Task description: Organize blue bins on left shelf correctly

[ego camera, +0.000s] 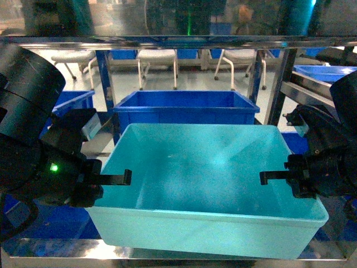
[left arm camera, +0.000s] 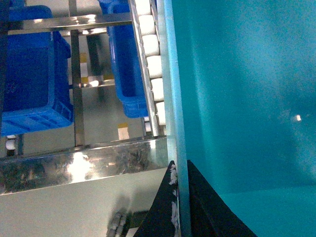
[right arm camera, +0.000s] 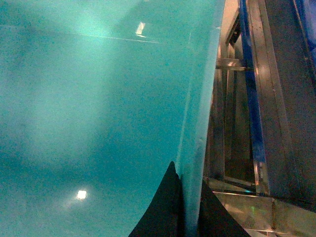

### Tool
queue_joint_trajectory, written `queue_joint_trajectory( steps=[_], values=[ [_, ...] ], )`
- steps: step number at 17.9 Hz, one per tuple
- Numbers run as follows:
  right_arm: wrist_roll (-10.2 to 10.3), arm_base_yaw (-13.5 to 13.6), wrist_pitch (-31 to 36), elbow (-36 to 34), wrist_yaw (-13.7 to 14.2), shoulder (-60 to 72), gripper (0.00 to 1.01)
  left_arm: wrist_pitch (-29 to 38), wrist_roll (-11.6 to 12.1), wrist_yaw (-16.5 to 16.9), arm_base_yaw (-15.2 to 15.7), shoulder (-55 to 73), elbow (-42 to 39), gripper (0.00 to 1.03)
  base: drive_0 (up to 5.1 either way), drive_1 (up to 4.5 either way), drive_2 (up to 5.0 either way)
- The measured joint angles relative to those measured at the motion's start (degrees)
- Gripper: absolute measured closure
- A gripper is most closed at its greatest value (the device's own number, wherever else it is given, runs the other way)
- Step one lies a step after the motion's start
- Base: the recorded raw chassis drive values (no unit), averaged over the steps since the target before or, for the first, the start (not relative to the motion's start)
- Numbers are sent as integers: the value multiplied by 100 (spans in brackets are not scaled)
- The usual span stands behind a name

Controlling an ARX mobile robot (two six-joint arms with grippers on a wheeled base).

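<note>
A light turquoise blue bin (ego camera: 206, 167) fills the middle of the head view, above the front steel rail of the left shelf (ego camera: 56, 248). My left gripper (ego camera: 120, 178) is shut on the bin's left wall, one finger inside and one outside. My right gripper (ego camera: 270, 177) is shut on the right wall in the same way. In the left wrist view the gripper (left arm camera: 180, 170) pinches the thin rim of the bin (left arm camera: 247, 98), beside a track of white rollers (left arm camera: 150, 54). The right wrist view shows the gripper (right arm camera: 190, 175) clamped on the wall of the bin (right arm camera: 98, 98).
A dark royal-blue bin (ego camera: 184, 107) stands right behind the turquoise one. Another dark blue bin (ego camera: 72, 100) sits at the left and one (ego camera: 326, 72) on the rack at the right. A steel crossbar (ego camera: 167, 41) runs overhead. Upright posts (ego camera: 279, 84) flank the bay.
</note>
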Motion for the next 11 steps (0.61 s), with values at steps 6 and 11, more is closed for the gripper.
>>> queue_joint_trajectory(
  steps=[6,11],
  values=[
    [-2,0,-2,7,-13,2,99,0,0,-2,0,0,0,101,0,0,0],
    [118,164,-293,713,-103,549,99,-260,186,120,387,560,643,101,0,0,0]
  ],
)
